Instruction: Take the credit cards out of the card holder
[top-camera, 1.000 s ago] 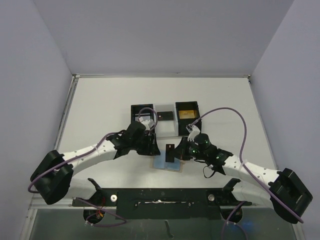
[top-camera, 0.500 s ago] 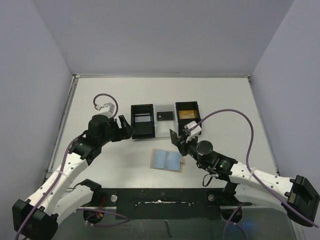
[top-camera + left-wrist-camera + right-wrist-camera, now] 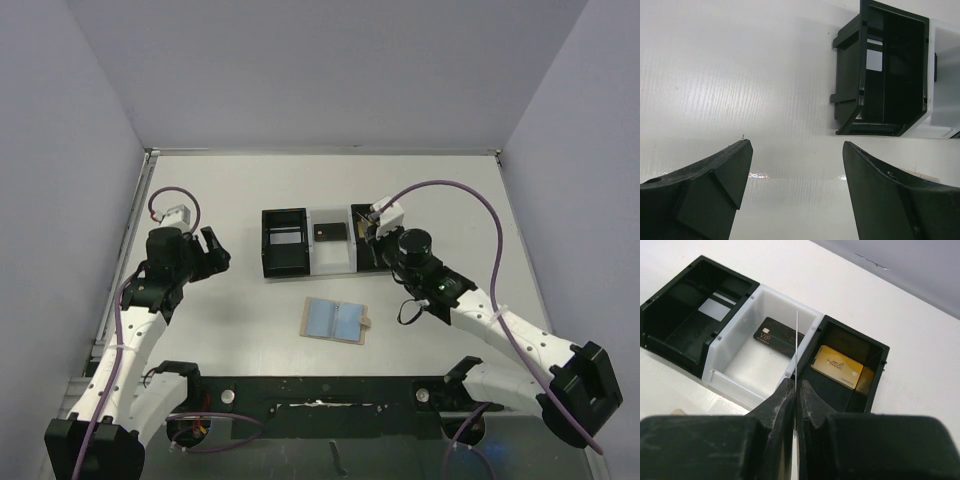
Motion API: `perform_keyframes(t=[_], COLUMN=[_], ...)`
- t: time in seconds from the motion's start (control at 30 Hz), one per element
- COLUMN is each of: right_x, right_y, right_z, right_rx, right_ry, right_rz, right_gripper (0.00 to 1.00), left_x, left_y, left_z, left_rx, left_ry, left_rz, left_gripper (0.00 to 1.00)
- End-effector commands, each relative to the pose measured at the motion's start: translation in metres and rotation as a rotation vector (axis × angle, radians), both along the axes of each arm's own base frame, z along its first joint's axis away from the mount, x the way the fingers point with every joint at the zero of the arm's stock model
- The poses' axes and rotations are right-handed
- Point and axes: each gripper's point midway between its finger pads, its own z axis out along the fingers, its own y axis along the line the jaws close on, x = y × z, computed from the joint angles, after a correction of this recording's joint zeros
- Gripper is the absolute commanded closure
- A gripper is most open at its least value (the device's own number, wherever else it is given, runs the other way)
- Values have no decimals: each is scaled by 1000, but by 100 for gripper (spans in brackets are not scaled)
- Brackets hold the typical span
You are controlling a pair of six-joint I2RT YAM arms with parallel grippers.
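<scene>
Only one word is legible: "VIP", in pale letters next to a small pale mark, on the black card. That card lies flat in the white middle bin of the tray. The gold card in the right black bin carries a dark logo with a line of fine print under it, too small to read. The edge-on card shows no face. In the top view the black card's print is too small to make out.

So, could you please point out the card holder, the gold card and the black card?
card holder [image 3: 321,318], top view, left panel.
gold card [image 3: 836,366], right wrist view, face.
black card [image 3: 775,336], right wrist view, face.
</scene>
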Motion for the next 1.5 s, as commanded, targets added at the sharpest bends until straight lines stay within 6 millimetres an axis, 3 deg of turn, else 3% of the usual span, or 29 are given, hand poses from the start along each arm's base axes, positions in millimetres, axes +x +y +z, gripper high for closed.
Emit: perform_keyframes(t=[0.0, 0.1, 0.27, 0.5, 0.83, 1.1, 1.47], right_x=[12, 17, 44, 71, 98, 123, 132], right_y=[28, 48, 55, 68, 84, 86, 86], right_z=[24, 22, 1, -26, -60, -86, -118], right_rx=[-129, -241, -467, -646, -754, -854, -942], right_ry=[-96, -125, -139, -109, -88, -65, -25], right_rz=[183, 304, 323, 387, 442, 439, 478], right_gripper=[100, 99, 98, 99, 99, 98, 89], left_x=[11, 11, 12, 14, 13, 13, 13], left_y=[4, -1, -2, -5, -5, -3, -3], left_z=[20, 20, 23, 26, 26, 22, 17], left_rx=[18, 1, 2, 5, 7, 15, 18], left_ry=[-118, -138, -154, -170, -171, -153, -133], left_rz=[4, -24, -32, -54, -60, -52, -53], left_gripper=[27, 27, 26, 26, 26, 26, 26])
